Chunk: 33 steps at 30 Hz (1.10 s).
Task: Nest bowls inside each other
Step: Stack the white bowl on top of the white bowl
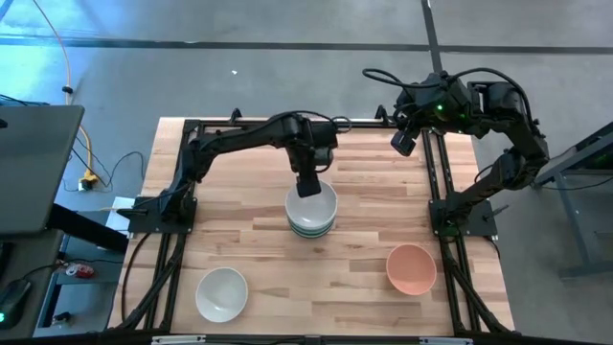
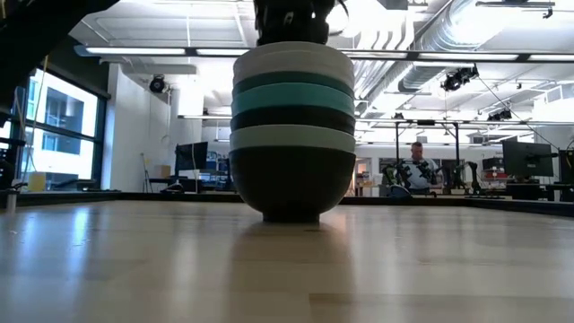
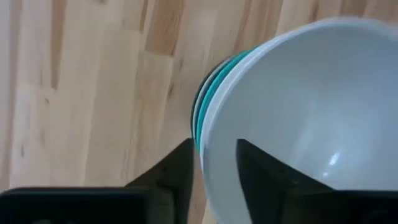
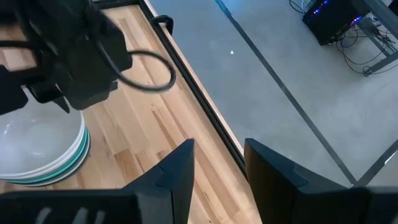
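Observation:
A stack of several nested bowls stands at the table's middle on a black bottom bowl. Mint, dark, teal and white bowls sit above it, and a white bowl lies on top. My left gripper hangs over the stack's far rim, open. In the left wrist view one finger stands outside the top bowl's rim and one inside, with gaps on both sides. A single white bowl and a salmon pink bowl rest upright near the table's near edge. My right gripper waits open at the far right corner.
Black frame rails run along the table's left and right sides. Bare wood lies between the stack and the two loose bowls. In the low view a person sits in the room far behind the table.

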Motion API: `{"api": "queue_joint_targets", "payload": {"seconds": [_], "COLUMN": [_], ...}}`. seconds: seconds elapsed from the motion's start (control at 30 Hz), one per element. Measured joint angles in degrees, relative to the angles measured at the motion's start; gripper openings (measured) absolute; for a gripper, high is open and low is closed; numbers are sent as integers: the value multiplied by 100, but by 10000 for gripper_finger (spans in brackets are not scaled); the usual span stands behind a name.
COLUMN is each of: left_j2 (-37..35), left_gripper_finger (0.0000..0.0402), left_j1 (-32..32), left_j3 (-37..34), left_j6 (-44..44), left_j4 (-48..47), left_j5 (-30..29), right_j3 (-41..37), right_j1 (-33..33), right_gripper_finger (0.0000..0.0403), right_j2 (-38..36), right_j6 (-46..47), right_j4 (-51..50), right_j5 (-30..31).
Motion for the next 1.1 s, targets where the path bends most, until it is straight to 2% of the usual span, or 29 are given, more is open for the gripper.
{"api": "queue_joint_targets", "payload": {"seconds": [0.17,0.27,0.77,1.1], "left_j2": [-7,-41,-1838,-2910], "left_gripper_finger": [166,186,191,181], "left_j1": [0,0,-551,-1431], "left_j3": [592,872,-675,-2635], "left_j6": [34,114,947,943], "left_j4": [-72,-578,-690,-682], "left_j5": [5,5,208,204], "right_j3": [0,0,0,0], "right_j1": [-1,-2,-2,-2], "right_gripper_finger": [133,133,133,133], "right_j2": [0,0,0,2], "right_j6": [2,0,-246,-433], "right_j4": [0,0,0,0], "right_j5": [0,-1,-485,-784]}}
